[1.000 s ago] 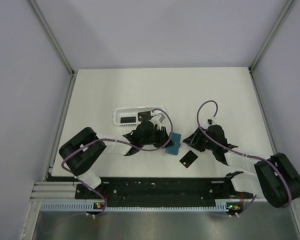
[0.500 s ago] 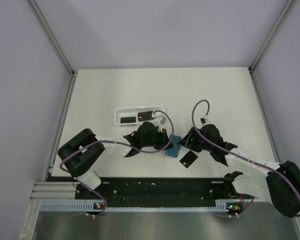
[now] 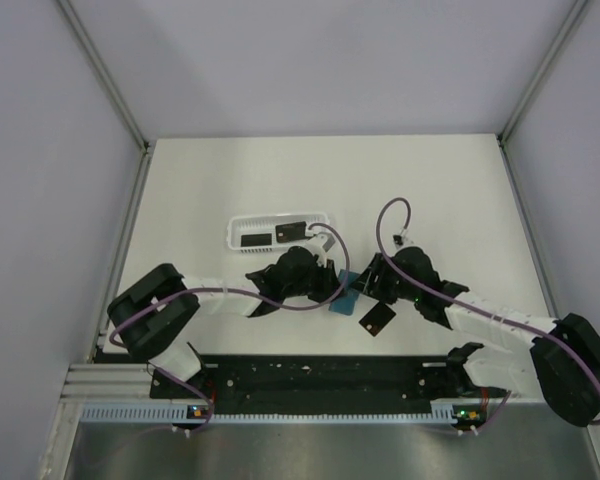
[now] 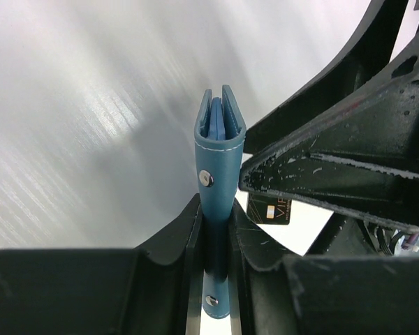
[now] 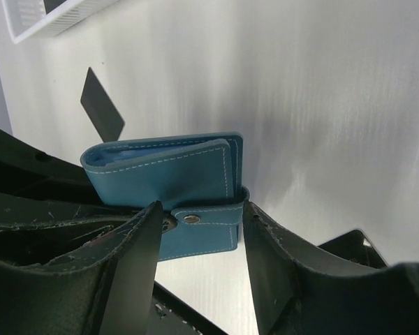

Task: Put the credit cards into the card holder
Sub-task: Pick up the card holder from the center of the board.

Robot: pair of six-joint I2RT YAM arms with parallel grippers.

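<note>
**Top view:** the card holder [image 3: 346, 296] stands on edge near table centre, clamped by the left gripper [image 3: 330, 285]. The right gripper [image 3: 368, 287] is at its 3 o'clock. One credit card [image 3: 378, 320] lies at its 5 o'clock, and further cards [image 3: 252, 239] sit in the basket [image 3: 242, 222] at 10 o'clock.

**Left wrist:** jaws narrow, firm on the holder's lower end.

**Right wrist:** jaws part-open, bracketing the snap tab [image 5: 195, 219]; contact unconfirmed.

**Recommendation:** the step appears to be unsnapping. Pinch the tab alone and pull steadily against the left grip.

3 credit cards [image 3: 378, 320] [image 3: 255, 239] [image 3: 295, 230], 1 card holder [image 3: 346, 293], 1 white basket [image 3: 232, 232]
</note>
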